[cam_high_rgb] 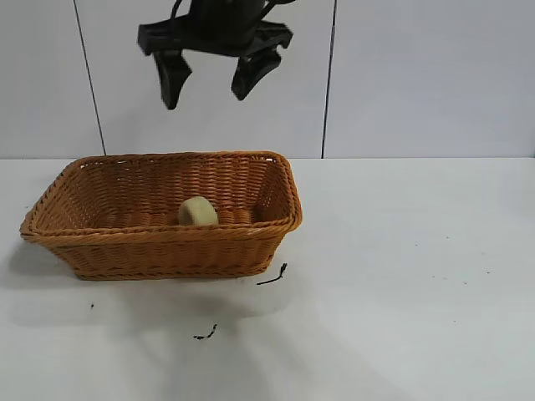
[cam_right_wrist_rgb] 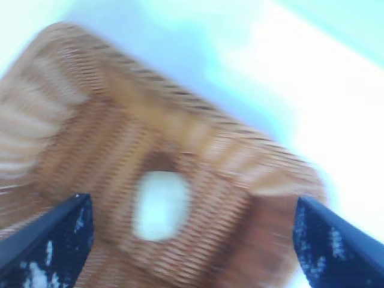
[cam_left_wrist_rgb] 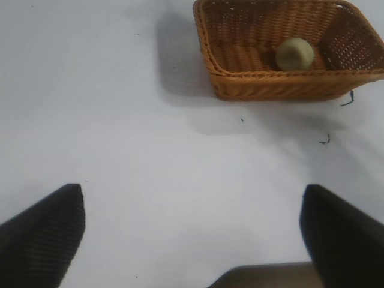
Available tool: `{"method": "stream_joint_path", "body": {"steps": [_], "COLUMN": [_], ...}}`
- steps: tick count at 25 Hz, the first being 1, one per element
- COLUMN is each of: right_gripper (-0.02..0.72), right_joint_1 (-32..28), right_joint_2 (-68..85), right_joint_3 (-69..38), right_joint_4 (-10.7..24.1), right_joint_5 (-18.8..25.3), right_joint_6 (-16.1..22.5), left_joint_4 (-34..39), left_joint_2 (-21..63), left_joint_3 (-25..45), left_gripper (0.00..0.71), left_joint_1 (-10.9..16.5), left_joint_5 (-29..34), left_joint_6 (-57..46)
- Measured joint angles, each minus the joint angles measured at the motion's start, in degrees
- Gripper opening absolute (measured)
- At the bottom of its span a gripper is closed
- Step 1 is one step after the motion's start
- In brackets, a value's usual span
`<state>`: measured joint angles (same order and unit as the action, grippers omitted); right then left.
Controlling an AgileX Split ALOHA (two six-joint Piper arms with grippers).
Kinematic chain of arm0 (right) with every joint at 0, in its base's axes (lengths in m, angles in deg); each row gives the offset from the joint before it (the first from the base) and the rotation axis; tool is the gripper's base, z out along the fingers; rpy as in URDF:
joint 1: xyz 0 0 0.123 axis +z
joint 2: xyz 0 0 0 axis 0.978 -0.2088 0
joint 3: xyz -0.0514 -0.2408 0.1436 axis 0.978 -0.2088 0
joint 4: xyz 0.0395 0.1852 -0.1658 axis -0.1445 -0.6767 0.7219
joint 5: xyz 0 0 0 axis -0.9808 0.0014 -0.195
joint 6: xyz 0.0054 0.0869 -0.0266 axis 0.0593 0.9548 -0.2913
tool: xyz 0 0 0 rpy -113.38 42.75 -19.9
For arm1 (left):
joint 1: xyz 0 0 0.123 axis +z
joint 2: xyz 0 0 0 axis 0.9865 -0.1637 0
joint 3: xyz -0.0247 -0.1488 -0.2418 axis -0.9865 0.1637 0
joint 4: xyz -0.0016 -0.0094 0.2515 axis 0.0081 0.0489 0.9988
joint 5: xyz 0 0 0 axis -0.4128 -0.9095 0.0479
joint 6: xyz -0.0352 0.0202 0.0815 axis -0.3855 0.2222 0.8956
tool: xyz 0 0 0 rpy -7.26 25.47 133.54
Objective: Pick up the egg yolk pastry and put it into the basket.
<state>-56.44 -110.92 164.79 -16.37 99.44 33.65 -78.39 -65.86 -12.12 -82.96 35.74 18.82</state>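
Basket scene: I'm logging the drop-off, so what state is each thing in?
Egg yolk pastry: inside the basket, on its edge, not gripped.
Basket: upright on the table, holding the pastry.
Right gripper: above the basket, jaws open, empty.
Left gripper: over bare table, jaws open, empty.

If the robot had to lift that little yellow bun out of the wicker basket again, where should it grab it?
Probably from straight above, the fingers pinching the rounded sides of the small pale yellow round pastry. It lies down inside the orange-brown woven wicker basket, whose flared walls block any sideways approach.

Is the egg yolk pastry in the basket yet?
In: the egg yolk pastry lies on the floor of the basket, free of any gripper.
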Motion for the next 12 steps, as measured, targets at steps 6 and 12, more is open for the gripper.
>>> {"method": "stream_joint_path", "body": {"steps": [6, 12], "right_gripper": [0.626, 0.626], "right_joint_1": [-10.4, -17.3], "right_joint_2": [0.1, 2.0], "right_joint_3": [0.0, 0.0], "right_joint_4": [0.0, 0.0], "right_joint_5": [0.0, 0.1], "right_joint_6": [-0.6, -0.6], "left_joint_4": [0.0, 0.0], "left_joint_2": [0.0, 0.0], "left_joint_3": [0.0, 0.0], "left_gripper": [0.695, 0.695], "left_joint_1": [0.0, 0.0], "left_joint_5": [0.0, 0.0], "left_joint_6": [0.0, 0.0]}}
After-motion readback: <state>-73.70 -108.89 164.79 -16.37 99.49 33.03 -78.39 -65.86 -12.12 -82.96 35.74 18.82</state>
